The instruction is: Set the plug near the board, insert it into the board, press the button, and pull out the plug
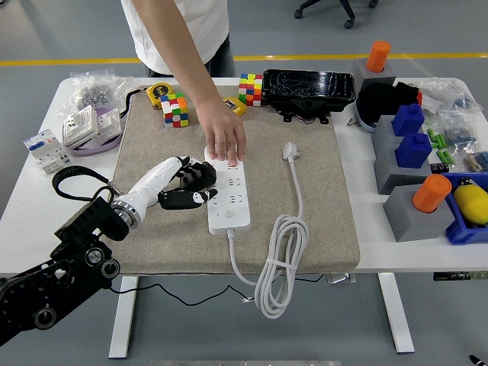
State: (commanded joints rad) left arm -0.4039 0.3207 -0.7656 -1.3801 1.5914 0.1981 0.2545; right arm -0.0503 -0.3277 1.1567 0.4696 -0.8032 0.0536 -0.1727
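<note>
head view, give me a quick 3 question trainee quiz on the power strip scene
1. True or false: the person's hand presses down on the far end of the white power strip.
2. What does the robot's left hand hold at the strip's left edge? A) a yellow tape measure B) a black plug C) a colour cube
3. Fill in: the strip's own white plug lies loose on the ____ mat, to the strip's right.

Key: 1 true; 2 B; 3 beige.
</note>
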